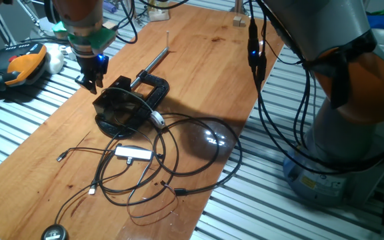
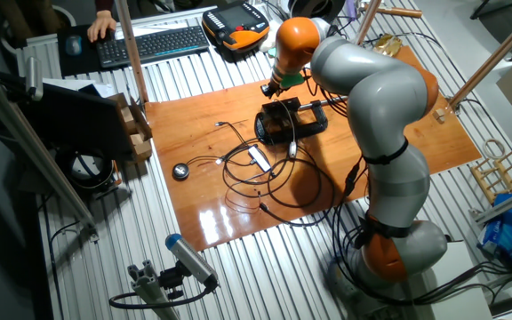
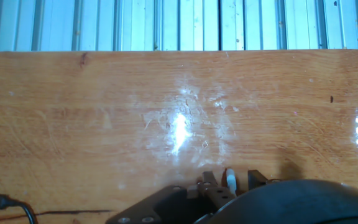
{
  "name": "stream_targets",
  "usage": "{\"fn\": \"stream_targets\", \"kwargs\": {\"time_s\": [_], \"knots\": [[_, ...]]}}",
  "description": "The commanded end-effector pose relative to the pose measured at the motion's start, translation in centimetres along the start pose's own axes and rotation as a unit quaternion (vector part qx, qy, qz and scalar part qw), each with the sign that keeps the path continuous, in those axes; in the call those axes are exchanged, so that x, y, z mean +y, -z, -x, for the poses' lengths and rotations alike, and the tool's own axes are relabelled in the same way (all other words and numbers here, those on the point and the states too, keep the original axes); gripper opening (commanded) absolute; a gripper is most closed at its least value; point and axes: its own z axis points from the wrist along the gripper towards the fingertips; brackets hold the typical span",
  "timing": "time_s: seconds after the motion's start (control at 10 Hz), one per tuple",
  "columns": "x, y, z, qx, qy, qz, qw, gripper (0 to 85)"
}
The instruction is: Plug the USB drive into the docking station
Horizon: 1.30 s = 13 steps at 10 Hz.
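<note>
Hand view hides the gripper [image 1: 92, 81] grip, so I'd square up slowly over the docking station [image 1: 120, 107] before pressing in.

Docking station [image 1: 121, 110] on wooden board [image 1: 199, 73]; clamp [image 1: 153, 85] touching behind; cables [image 1: 179, 157] in front.

Hand view: gripper cut off at 6 o'clock edge, its fingers seen. USB drive too small to tell in either fixed view; hand [image 1: 93, 79] fingers' gap unreadable.
</note>
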Motion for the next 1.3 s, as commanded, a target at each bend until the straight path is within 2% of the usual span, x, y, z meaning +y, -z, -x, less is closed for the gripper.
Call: {"fn": "stream_targets", "kwargs": {"time_s": [0.0, 0.4, 0.7, 1.2], "knots": [[0.0, -0.1, 0.0, 0.001, 0.000, -0.002, 1.0000, 34.0], [-0.1, -0.2, -0.1, 0.005, 0.007, -0.007, 0.9999, 34.0], [0.0, -1.0, -0.2, 0.000, 0.014, -0.010, 0.9999, 34.0], [-0.4, -2.1, -0.2, 0.000, 0.024, -0.015, 0.9996, 34.0]]}}
